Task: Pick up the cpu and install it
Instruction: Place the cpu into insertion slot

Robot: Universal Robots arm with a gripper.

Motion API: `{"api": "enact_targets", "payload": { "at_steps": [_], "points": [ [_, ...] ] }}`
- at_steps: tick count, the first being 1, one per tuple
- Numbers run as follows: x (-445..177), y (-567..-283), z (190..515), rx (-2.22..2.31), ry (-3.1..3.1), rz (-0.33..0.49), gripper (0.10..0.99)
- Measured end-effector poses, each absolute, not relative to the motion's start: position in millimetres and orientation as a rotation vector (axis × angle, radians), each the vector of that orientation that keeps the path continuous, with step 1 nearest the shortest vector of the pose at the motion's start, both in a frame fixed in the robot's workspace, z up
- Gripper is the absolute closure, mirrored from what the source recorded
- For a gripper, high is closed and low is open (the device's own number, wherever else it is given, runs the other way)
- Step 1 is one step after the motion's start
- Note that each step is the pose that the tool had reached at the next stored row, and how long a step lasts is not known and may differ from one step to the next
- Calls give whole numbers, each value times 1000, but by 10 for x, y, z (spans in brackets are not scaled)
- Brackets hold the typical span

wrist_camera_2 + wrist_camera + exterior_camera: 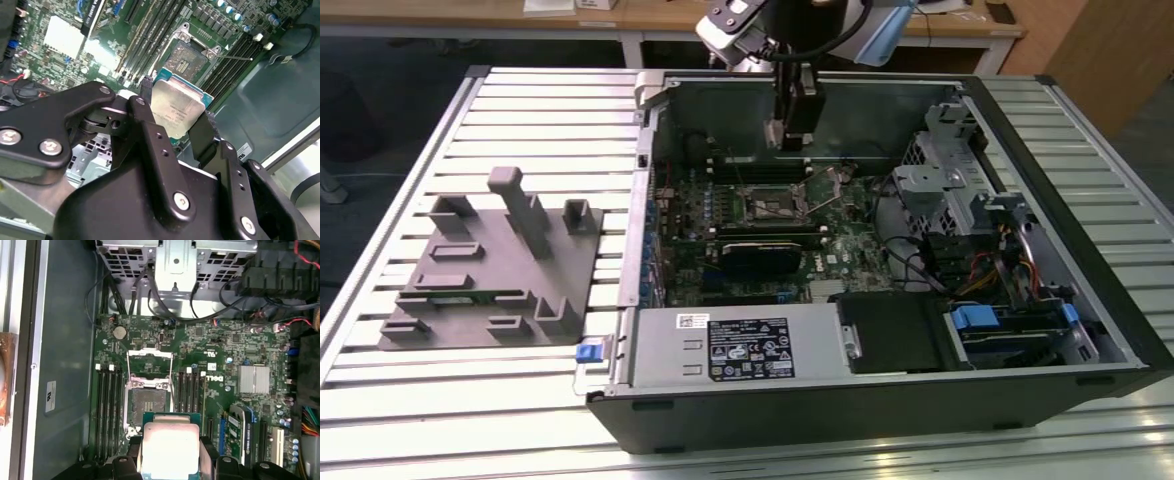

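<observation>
The cpu [176, 111] [170, 445], a flat square chip with a pale metal top and a green rim, is held between my black fingers [145, 125]. My gripper [790, 135] is shut on the cpu and hangs over the open computer case, above the far part of the motherboard. In the exterior view the chip itself is too small to make out. The open cpu socket [145, 402] [187, 56] [771, 205] lies just below the chip, its metal frame lifted. In both wrist views the chip is close to the socket but apart from it.
The grey fixture [494, 265] with posts and slots stands on the slatted table at the exterior view's left. Inside the case are a silver box with a white label [747, 345], a drive cage [947, 170], cables [987, 270] and memory slots [107, 405] beside the socket.
</observation>
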State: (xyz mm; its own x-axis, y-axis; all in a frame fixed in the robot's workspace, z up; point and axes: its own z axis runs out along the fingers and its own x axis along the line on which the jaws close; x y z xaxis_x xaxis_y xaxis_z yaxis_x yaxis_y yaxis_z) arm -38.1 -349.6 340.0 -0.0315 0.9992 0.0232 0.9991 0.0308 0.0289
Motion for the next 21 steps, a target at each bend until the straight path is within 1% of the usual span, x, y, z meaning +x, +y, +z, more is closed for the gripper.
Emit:
{"api": "enact_targets", "payload": {
  "at_steps": [21],
  "points": [
    [-366,-3307,3147,2167,2269,58,541]
  ]
}}
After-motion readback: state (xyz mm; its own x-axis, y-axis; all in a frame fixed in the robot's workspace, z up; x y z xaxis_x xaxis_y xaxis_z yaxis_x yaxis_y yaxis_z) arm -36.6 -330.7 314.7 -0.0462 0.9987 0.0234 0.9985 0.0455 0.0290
